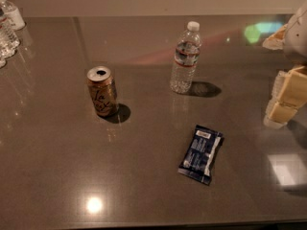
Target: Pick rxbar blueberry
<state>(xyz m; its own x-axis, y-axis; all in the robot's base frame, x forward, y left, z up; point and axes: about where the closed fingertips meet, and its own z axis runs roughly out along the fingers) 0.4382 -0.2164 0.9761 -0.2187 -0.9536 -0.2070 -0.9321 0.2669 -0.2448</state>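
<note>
The rxbar blueberry [201, 154] is a flat dark blue wrapper with white text, lying on the grey table [57, 166] right of centre, toward the front. My gripper [284, 98] is cream-coloured and hangs at the right edge of the view, above the table. It is to the right of the bar and a little farther back, well apart from it and touching nothing.
A gold soda can [102, 91] stands upright left of centre. A clear water bottle [185, 58] stands behind the bar. More clear bottles [8, 30] stand at the far left corner. The table's front edge runs along the bottom of the view.
</note>
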